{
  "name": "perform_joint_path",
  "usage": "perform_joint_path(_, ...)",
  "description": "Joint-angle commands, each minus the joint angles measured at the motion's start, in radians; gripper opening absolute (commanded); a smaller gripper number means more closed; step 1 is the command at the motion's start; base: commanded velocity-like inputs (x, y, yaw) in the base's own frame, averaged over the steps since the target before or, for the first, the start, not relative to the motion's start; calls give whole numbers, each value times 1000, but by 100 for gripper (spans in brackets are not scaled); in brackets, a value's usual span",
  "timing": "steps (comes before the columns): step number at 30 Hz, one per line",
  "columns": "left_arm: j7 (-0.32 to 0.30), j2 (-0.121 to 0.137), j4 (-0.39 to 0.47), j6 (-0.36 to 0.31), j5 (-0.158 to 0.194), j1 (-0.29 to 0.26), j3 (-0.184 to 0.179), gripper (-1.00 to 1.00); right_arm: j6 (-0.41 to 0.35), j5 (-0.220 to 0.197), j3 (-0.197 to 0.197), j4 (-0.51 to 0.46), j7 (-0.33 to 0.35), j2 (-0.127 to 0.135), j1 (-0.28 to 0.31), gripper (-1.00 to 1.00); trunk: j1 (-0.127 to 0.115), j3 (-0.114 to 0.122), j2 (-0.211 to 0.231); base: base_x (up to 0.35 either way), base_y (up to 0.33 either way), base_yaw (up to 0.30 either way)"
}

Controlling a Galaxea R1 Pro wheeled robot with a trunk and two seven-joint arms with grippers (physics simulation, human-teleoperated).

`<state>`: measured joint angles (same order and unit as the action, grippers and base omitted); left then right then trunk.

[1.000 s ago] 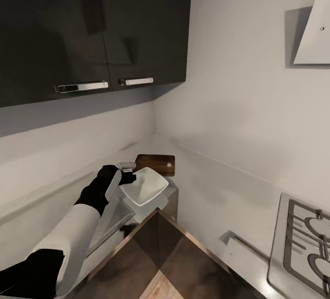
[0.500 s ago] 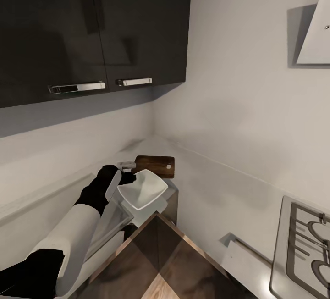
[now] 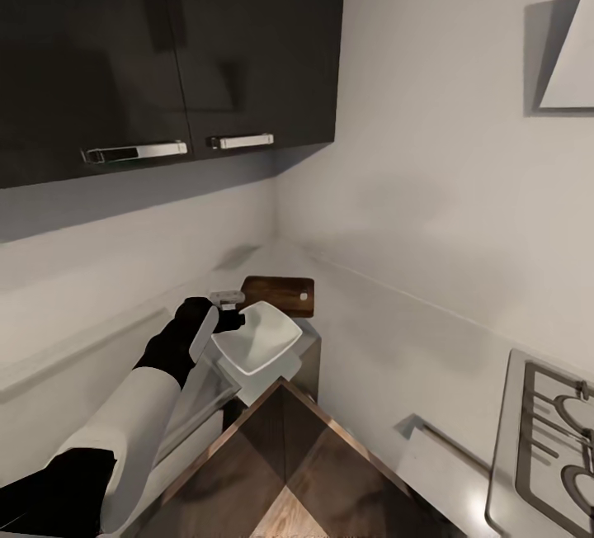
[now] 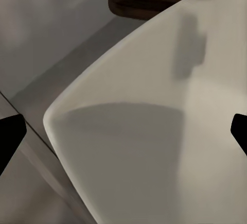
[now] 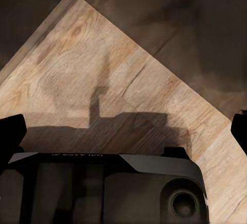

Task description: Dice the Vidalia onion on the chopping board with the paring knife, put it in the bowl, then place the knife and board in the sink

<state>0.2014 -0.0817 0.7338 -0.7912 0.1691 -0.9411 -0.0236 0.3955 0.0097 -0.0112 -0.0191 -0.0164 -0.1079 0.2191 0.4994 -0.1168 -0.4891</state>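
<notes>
- The dark cupboards point(image 3: 165, 51) hang high above the left jaws.
- The grey table point(image 3: 388, 332) lies under them.
- The brown chopping board point(image 3: 280, 294) lies just behind.
- The white bowl point(image 3: 257, 338) sits right at the left jaws point(image 3: 224, 311), which are wide apart.
- The right jaws point(image 5: 123, 126) are wide apart over the wood floor point(image 5: 103, 80).

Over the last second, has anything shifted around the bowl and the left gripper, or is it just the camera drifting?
Mostly the camera: the cabinet handles and wall hood slid within the head view. The bowl shifted slightly toward the left gripper early on, then held. Nothing was visibly taken or let go. The chopping board stays behind the bowl, and the gripper stays at the bowl's rim.
</notes>
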Motion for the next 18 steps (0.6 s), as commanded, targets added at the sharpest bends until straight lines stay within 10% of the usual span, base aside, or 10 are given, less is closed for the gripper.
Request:
perform_joint_path(1,9,0,1,-3,10,-1,-2,100,3,1,-1,1,-1,-1,1,100,0,-3,-2,0,0,0)
perform_joint_path(18,9,1,-1,-3,10,-1,-2,100,-48,2,1,1,3,-1,1,100,0,-22,-2,0,0,0)
